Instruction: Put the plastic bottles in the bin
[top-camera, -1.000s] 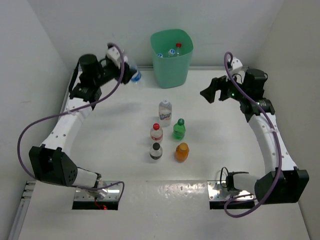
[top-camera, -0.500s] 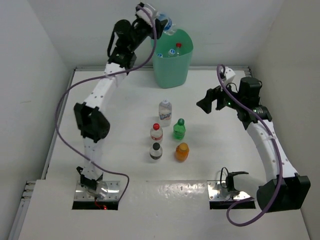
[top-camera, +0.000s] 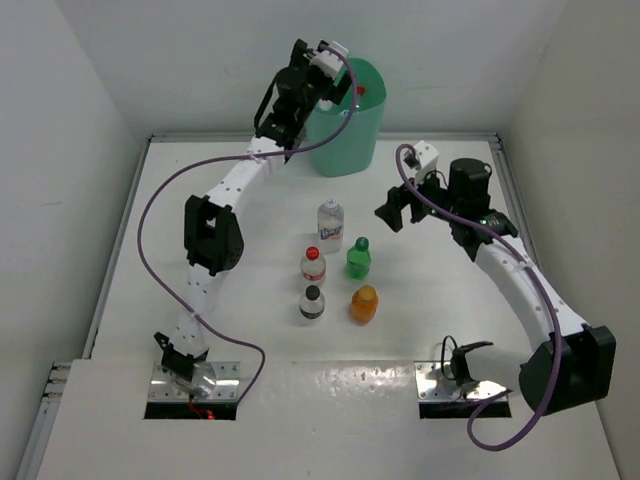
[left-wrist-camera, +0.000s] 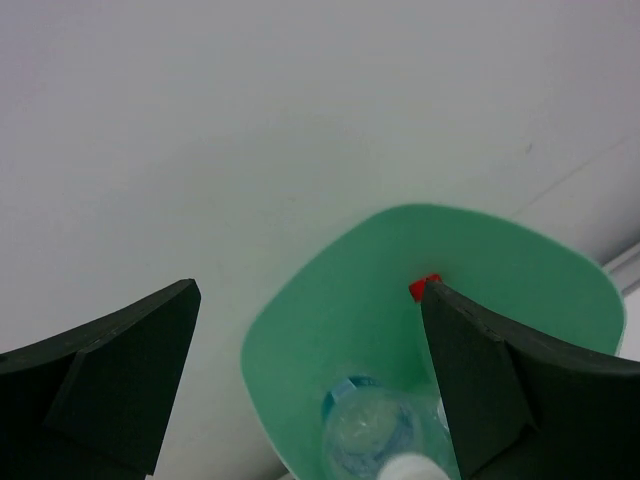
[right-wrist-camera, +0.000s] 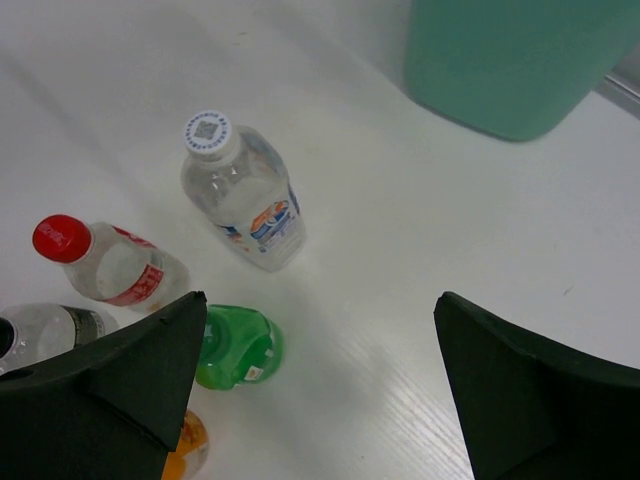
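Mint-green bin (top-camera: 346, 140) stood at the 12 o'clock edge of a white table (top-camera: 430, 310), seen from above. The left gripper (top-camera: 330, 80) hung over the bin's rim on its 10 o'clock side, jaws spread wide and holding nothing. Its wrist camera looked down between its dark fingers (left-wrist-camera: 110, 370) into the bin, where a blue-tinged clear bottle (left-wrist-camera: 362, 425), a white cap (left-wrist-camera: 415, 468) and a red cap (left-wrist-camera: 424, 287) showed. Five more bottles stood upright in a cluster at the table's centre: a white-capped bottle (top-camera: 330, 222) at 12 o'clock, a red-capped bottle (top-camera: 313, 266) and a green bottle (top-camera: 359, 259) in the middle, a black-capped bottle (top-camera: 312, 303) and an orange bottle (top-camera: 364, 305) at 6 o'clock. The right gripper (top-camera: 393, 212) hovered at 2 o'clock from the cluster, released and touching no bottle
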